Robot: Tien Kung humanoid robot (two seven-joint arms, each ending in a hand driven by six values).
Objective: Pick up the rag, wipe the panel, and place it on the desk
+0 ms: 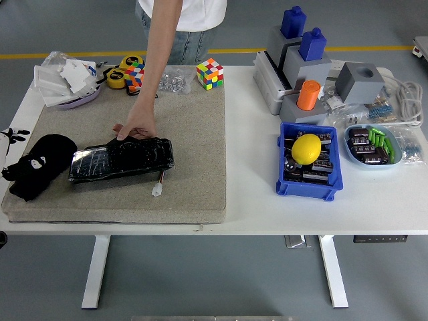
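My left hand (12, 136) barely shows at the left edge, grip state can't tell; right hand out of view; black rag (43, 160) just right of it on the mat (194, 134); panel (120, 160) further right, long axis left-right; person's hand (137, 128) rests on its far edge.

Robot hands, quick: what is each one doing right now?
Left robot hand: barely in view at the left edge.
Right robot hand: not in view.
A person's hand rests on the black panel.

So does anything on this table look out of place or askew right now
A person's hand rests on the far edge of the dark panel, which lies slightly askew on the mat, its white connector loose in front of it. A yellow lemon-like object sits oddly among parts in the blue bin.
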